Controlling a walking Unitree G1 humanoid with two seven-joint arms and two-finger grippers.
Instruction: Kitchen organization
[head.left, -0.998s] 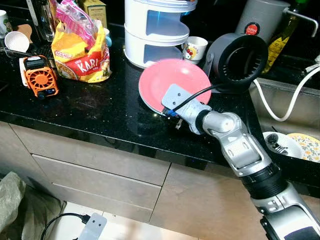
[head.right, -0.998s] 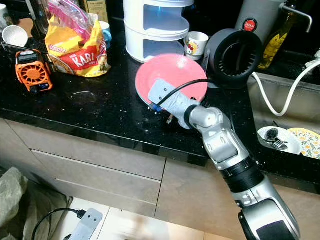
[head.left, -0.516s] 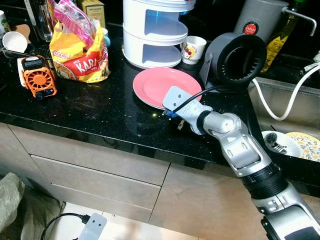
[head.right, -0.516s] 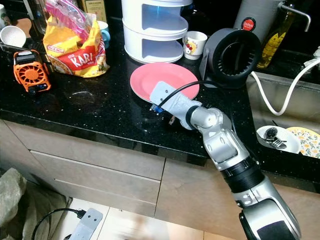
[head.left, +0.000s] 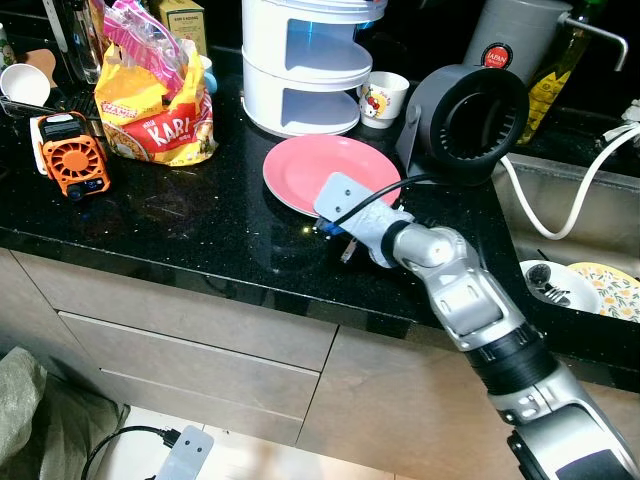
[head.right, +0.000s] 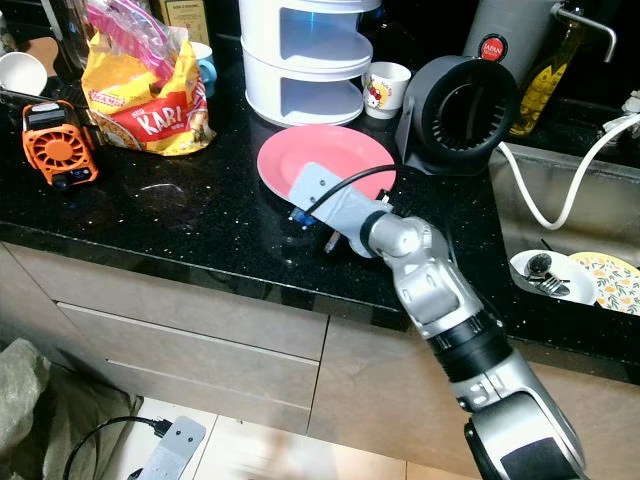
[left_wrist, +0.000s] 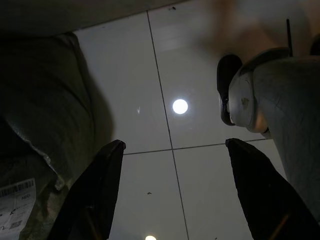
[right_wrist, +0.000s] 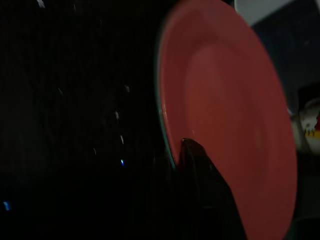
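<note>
A pink plate (head.left: 330, 165) lies flat on the black counter (head.left: 200, 230), in front of a white tiered rack (head.left: 300, 60). My right gripper (head.left: 332, 203) is at the plate's near rim, under its grey wrist mount. In the right wrist view a black finger (right_wrist: 200, 175) lies over the rim of the pink plate (right_wrist: 225, 125); the other finger is lost in the dark. The grip looks shut on the rim. My left gripper (left_wrist: 175, 145) hangs idle and open over pale floor tiles.
A round black appliance (head.left: 475, 115) stands just right of the plate, with a small mug (head.left: 382, 98) behind. A yellow snack bag (head.left: 160, 110) and an orange fan (head.left: 68, 160) sit at the left. The sink (head.left: 540, 200) on the right holds dishes (head.left: 590, 290) and a white hose (head.left: 560, 215).
The plate was tilted up on its edge a second ago and now lies flat on the counter. The right gripper has stayed at its near rim.
</note>
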